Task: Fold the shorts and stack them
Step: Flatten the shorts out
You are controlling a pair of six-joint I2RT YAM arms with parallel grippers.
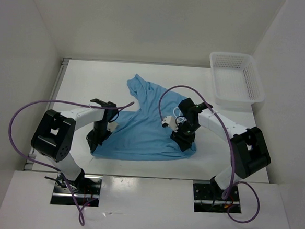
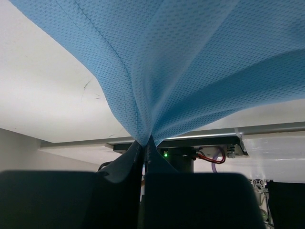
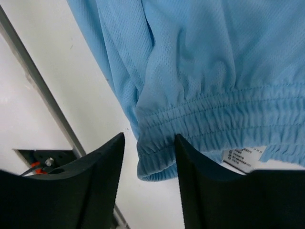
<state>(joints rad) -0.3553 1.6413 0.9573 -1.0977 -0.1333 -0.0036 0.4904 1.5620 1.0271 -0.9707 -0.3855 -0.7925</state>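
Shorts [image 2: 181, 71] pinched in left hand [image 2: 144, 144], waistband [image 3: 214, 119] straddled by right hand [image 3: 148, 143].

A white mesh basket [image 1: 236, 78] sits at the table's [image 1: 92, 84] far-right corner.

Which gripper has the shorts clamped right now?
The left gripper: its fingers are shut on a pinch of the shorts. On the right gripper the fingers stand apart around the waistband corner.

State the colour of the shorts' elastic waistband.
Plain light blue, same as the shorts; the waistband shows best in the right wrist view.
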